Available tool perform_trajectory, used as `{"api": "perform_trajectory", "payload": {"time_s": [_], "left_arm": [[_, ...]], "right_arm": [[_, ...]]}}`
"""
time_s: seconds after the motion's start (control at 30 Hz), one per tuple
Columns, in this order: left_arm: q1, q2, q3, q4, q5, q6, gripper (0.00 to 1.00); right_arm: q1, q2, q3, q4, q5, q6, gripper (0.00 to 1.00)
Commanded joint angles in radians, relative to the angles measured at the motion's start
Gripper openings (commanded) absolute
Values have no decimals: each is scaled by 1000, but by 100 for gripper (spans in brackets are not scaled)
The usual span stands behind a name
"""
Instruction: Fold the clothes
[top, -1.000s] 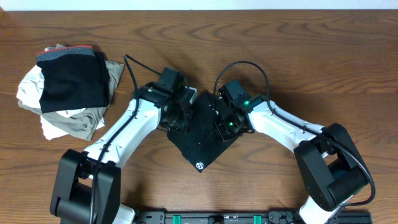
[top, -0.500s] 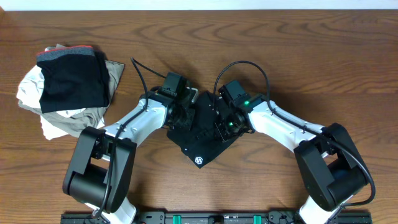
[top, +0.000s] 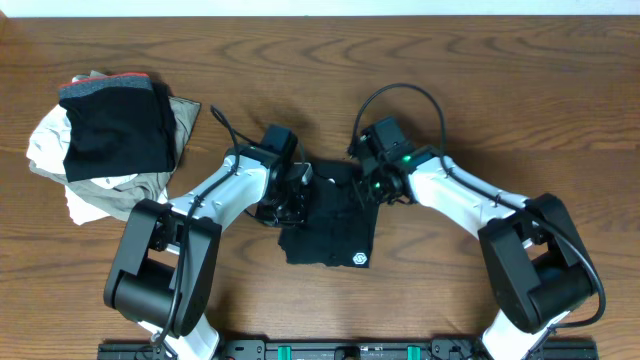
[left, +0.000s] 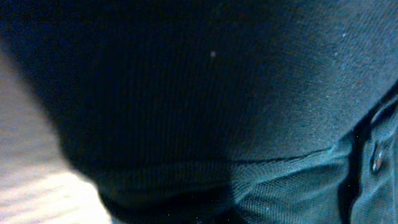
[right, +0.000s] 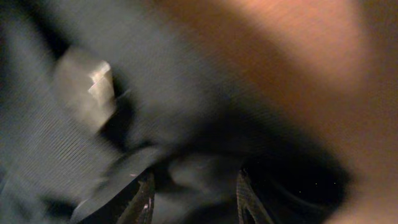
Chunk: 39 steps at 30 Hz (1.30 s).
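The clothes (top: 330, 225), a black piece with a round white logo (top: 358, 258) at its near right corner, lie fairly flat in a rough rectangle at the middle of the table (top: 520, 90), between both arms. The left gripper (top: 292, 200) is closed at their left edge; its camera sees only fabric, so a pinch cannot be told. The right gripper (top: 370, 188) is at the far right corner; its fingers (right: 144, 198) are partly apart with blurred cloth between, grip unclear. A pile (top: 110, 140) lies far left.
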<state>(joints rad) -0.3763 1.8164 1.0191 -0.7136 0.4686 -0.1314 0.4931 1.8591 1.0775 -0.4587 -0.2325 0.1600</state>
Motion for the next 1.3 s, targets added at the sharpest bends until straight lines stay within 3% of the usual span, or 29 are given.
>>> {"api": "perform_trajectory", "payload": {"time_s": [0.0, 0.2, 0.4, 0.5, 0.67, 0.97, 1.1, 1.27], "left_arm": [[-1, 56, -64, -18, 14, -8, 6], [0, -17, -52, 14, -13, -8, 7], [0, -211, -16, -16, -89, -8, 16], [0, -319, -15, -15, -171, -9, 46], [0, -393, -16, -16, -273, -9, 62], [2, -280, -55, 10, -262, 0, 66], [13, -204, -55, 35, -121, 92, 66], [57, -132, -55, 64, -89, 102, 66]], "right_arm": [[-32, 41, -12, 21, 130, -1, 43], [-28, 35, -10, 5, 128, -1, 41], [-28, -83, 34, -63, 128, -6, 43], [-27, -183, 50, -94, 127, -20, 44], [-14, -275, 51, -182, 66, -19, 44], [40, -186, 16, -233, -4, -2, 45], [43, -103, 16, -225, -4, 1, 45], [43, 14, 16, -198, -4, 0, 45]]}}
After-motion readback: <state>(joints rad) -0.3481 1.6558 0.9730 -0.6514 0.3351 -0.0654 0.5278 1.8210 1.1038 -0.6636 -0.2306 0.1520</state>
